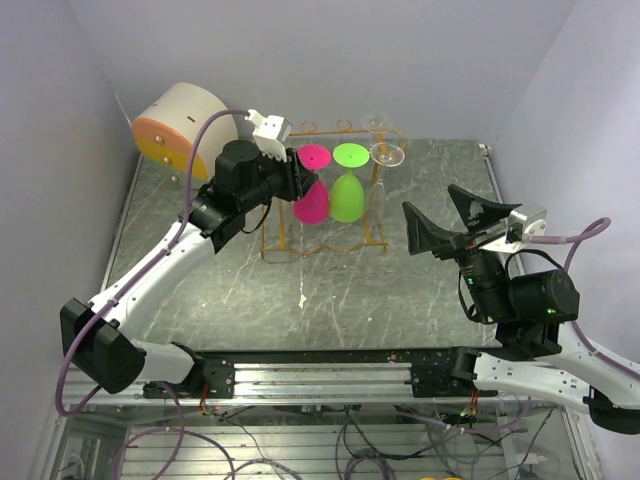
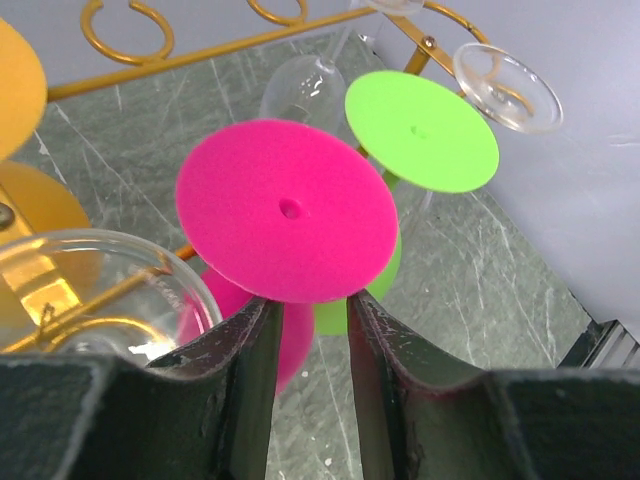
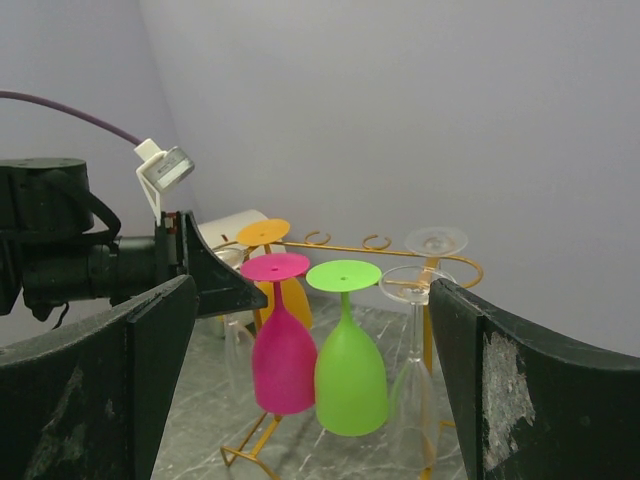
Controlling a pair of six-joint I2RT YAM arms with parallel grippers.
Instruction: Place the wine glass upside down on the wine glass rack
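The orange-gold wire wine glass rack stands at the table's back middle. A pink wine glass hangs upside down on it, base up, beside a green glass. My left gripper is at the pink glass's left. In the left wrist view its fingers stand apart under the near rim of the pink base, with nothing between them. My right gripper is wide open and empty, right of the rack. The right wrist view shows the rack, the pink glass and the green glass.
Two clear glasses hang at the rack's right end. An orange glass and a clear glass hang behind the pink one on the left. A white and orange cylinder stands at the back left. Walls close in on three sides.
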